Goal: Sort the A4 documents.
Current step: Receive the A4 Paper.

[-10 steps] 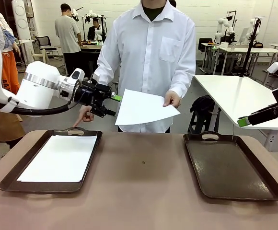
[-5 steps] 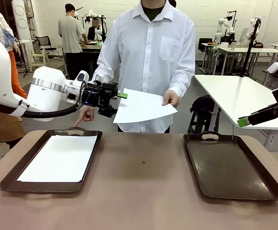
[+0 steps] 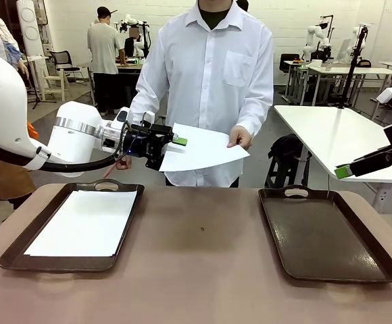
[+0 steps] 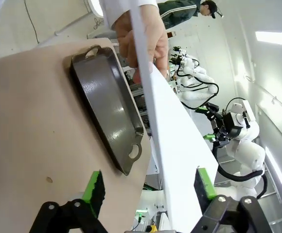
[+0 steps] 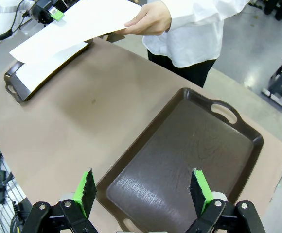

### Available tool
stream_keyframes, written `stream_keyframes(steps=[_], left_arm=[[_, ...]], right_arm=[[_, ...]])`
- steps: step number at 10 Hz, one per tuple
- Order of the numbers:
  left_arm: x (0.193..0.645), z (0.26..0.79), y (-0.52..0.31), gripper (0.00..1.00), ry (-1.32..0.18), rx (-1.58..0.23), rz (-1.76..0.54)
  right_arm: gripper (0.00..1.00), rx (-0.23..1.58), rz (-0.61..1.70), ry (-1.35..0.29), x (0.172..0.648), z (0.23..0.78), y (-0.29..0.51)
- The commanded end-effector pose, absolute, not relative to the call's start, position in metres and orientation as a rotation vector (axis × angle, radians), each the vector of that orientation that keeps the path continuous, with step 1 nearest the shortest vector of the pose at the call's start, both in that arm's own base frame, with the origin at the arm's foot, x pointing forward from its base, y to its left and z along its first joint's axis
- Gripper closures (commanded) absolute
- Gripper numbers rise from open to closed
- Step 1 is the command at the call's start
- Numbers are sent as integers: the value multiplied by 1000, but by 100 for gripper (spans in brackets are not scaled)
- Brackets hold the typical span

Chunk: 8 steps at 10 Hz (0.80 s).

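While the person's hand (image 3: 240,138) holds one A4 sheet (image 3: 206,150) out above the far edge of the surface (image 3: 203,270), the left gripper (image 3: 171,145) has reached its near-left corner, and the handover looks like the step in hand. Seen from the left wrist, the paper runs edge-on between the two green-padded fingers (image 4: 93,187), which stand wide apart with the sheet nearer one pad than the other; nothing is clamped, so the person alone carries the paper. A second sheet (image 3: 81,223) lies flat in the left tray (image 3: 20,243), filling most of its floor, while the right tray (image 3: 331,236) is bare. The right gripper (image 5: 141,191) hangs above that bare tray with its fingers spread and nothing between them. By my reading, the next move calls for the left fingers to close squarely on the paper's margin, deep enough that a thin, limp sheet will not slide out, and to close before the person lets go. After that the sheet has to go to one of the trays; which one I cannot tell, since both sheets appear blank. A likely risk is the paper sagging or folding as it is carried, so that it lands crooked over a tray rim.
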<state>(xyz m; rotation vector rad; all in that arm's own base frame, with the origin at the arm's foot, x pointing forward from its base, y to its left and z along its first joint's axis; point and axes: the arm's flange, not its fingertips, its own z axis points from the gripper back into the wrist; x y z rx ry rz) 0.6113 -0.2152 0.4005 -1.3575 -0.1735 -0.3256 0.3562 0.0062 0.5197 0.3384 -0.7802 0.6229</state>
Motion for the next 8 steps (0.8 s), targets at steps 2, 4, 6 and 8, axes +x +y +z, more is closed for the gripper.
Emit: stream_keyframes(steps=[2, 4, 6, 8], left_arm=[[613, 404, -211, 36, -230, -1370, -346], [611, 409, -207, 54, -254, -1354, -350], [611, 412, -202, 73, -276, -1336, -345], [612, 413, -198, 91, -286, -1336, -337]], right_arm=[[0, 341, 623, -779, 356, 519, 6], [0, 341, 623, -779, 356, 519, 6], [0, 341, 623, -779, 356, 519, 6], [0, 341, 623, -779, 356, 519, 6]])
